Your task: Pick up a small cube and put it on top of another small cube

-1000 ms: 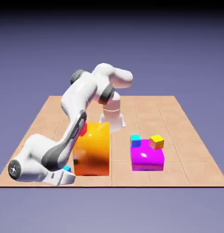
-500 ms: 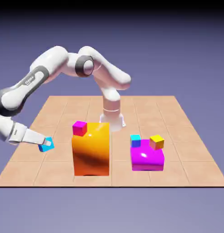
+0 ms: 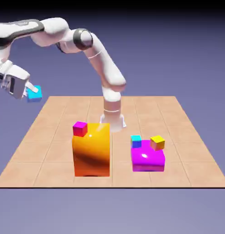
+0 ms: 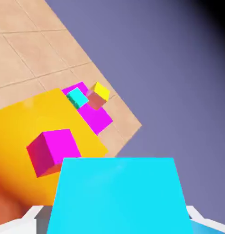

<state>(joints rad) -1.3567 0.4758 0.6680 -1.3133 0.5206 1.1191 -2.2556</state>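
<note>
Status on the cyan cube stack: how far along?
Done: pick. The gripper is shut on one cyan cube, high off the table at the exterior view's left. Left: carry it to the other cyan cube on the magenta block, then set down and release.

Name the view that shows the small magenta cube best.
The hand view: the magenta cube shows large, three faces, on the orange block. In the exterior view it is small, on the block's top corner.
</note>
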